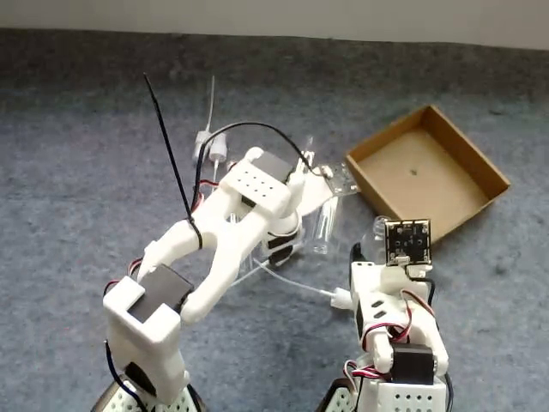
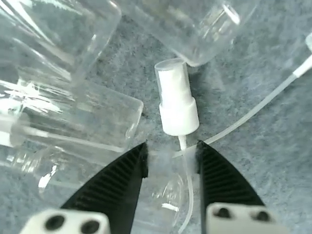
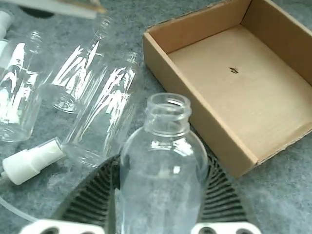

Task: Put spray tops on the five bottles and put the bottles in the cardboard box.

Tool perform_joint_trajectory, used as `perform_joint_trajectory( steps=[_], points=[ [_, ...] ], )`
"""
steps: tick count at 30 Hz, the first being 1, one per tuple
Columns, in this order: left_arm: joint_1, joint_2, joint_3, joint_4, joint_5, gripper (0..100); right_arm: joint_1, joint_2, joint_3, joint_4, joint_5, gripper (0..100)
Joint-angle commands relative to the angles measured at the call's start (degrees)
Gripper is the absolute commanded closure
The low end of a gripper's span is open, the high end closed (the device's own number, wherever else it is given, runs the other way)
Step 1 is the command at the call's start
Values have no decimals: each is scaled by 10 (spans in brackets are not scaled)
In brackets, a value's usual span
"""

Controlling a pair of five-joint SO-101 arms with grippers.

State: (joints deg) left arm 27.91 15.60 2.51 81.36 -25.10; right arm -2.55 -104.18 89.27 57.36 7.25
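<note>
Under the left arm [image 1: 227,232] in the high view, the bottle pile is mostly hidden, so no full count there. Right wrist view, four bottles: one upright uncapped bottle [image 3: 168,117] pinched in the right gripper [image 3: 163,163], and three lying bottles [image 3: 105,112] near the one cardboard box [image 3: 195,122]. The left gripper [image 2: 170,146] has its jaws spread astride the dip tube [image 2: 182,142] below one spray top [image 2: 178,105]. From above: two spray tops [image 1: 216,151] beyond the arm, a third spray top [image 1: 341,298] beside the right arm.

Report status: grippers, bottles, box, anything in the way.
Right gripper shut on an uncapped bottle, near the cardboard box. Left gripper low over a spray top among loose bottles. No bottles boxed yet; box mouth unobstructed.
</note>
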Motion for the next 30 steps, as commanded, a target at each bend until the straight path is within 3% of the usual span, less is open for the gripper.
perform_joint_trajectory(
  steps=[1, 6, 17, 30],
  points=[
    [25, -10, -23, -1, 31, 852, 2, -3, -5, -16, -4, 928],
    [48, -5, -18, -16, 31, 836, 2, -3, -5, -16, -4, 928],
    [21, -5, 52, -132, 27, 796, 2, -3, -5, -16, -4, 928],
    [17, -5, 98, -176, 30, 801, 2, -3, -5, -15, -4, 928]
  ],
)
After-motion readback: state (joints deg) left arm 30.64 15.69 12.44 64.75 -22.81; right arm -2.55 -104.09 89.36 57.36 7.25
